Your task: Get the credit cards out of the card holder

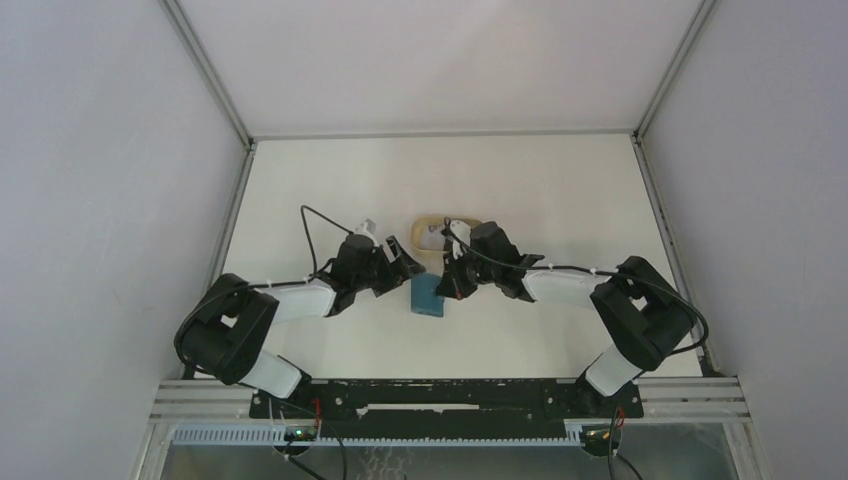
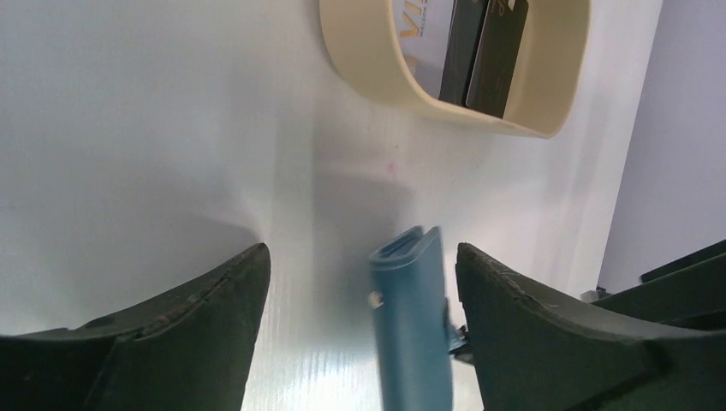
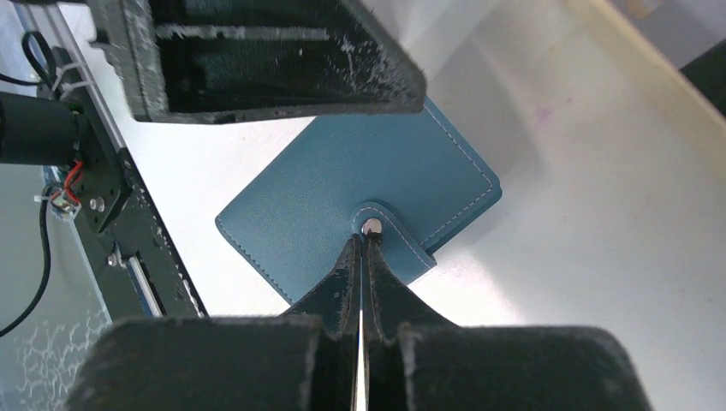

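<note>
The card holder (image 1: 428,295) is a teal-blue wallet held folded shut above the table between the two arms. From above, the card holder (image 3: 342,188) shows its snap tab (image 3: 389,235). My right gripper (image 3: 361,241) is shut, its tips resting at the snap. Seen edge-on, the card holder (image 2: 411,325) sits between the spread fingers of my open left gripper (image 2: 361,257), closer to the right finger. A white credit card (image 2: 424,34) and a black card (image 2: 496,51) lie in the tan tray (image 2: 368,60).
The tan oval tray (image 1: 440,230) stands just beyond the wallet. The left gripper's finger (image 3: 257,51) hangs close over the wallet's far side. White walls with metal rails close in the table on the left, right and back.
</note>
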Controlling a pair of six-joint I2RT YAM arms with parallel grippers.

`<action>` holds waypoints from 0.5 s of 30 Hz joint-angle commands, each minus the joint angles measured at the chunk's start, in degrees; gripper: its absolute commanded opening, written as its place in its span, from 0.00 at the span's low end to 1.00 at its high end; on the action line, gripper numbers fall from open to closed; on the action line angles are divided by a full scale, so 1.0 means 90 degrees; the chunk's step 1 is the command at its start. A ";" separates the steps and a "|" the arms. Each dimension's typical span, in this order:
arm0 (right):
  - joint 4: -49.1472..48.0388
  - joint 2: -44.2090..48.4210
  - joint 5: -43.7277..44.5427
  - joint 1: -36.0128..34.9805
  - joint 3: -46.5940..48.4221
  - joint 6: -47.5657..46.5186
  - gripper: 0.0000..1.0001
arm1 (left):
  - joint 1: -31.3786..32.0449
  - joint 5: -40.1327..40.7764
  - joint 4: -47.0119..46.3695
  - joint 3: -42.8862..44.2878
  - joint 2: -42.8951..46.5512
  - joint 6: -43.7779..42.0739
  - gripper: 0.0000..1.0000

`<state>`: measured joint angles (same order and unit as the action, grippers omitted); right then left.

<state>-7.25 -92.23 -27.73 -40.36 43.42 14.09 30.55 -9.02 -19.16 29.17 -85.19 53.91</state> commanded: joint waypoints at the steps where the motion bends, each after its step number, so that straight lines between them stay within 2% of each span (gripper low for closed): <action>1: -0.0639 0.0462 -0.0167 0.0175 -0.0115 0.0194 0.00 | 0.0089 -0.0265 0.0013 -0.0255 0.0138 0.0097 0.83; 6: -0.0678 0.0486 -0.0168 0.0179 -0.0117 0.0212 0.00 | 0.0176 -0.0591 -0.0240 -0.0312 0.0154 0.0215 0.74; 9: -0.0708 0.0496 -0.0172 0.0161 -0.0117 0.0230 0.00 | 0.0206 -0.0835 -0.0723 -0.0410 0.0099 0.0420 0.61; 11: -0.0712 0.0513 -0.0172 0.0149 -0.0117 0.0232 0.00 | 0.0217 -0.1035 -0.1093 -0.0467 0.0026 0.0593 0.44; 12: -0.0704 0.0532 -0.0167 0.0148 -0.0117 0.0237 0.00 | 0.0211 -0.1117 -0.1300 -0.0497 -0.0020 0.0681 0.30; 13: -0.0690 0.0551 -0.0146 0.0147 -0.0120 0.0224 0.00 | 0.0220 -0.1192 -0.1465 -0.0526 -0.0044 0.0773 0.10; 14: -0.0660 0.0584 -0.0110 0.0148 -0.0122 0.0222 0.00 | 0.0226 -0.1233 -0.1566 -0.0539 -0.0046 0.0844 0.01; 15: -0.0651 0.0641 -0.0038 0.0148 -0.0153 0.0222 0.00 | 0.0229 -0.1237 -0.1606 -0.0558 -0.0011 0.0868 0.00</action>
<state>-8.93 -89.73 -28.60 -39.00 41.78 15.22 31.94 -16.08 -27.14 25.71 -85.10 58.98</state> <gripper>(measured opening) 0.006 0.083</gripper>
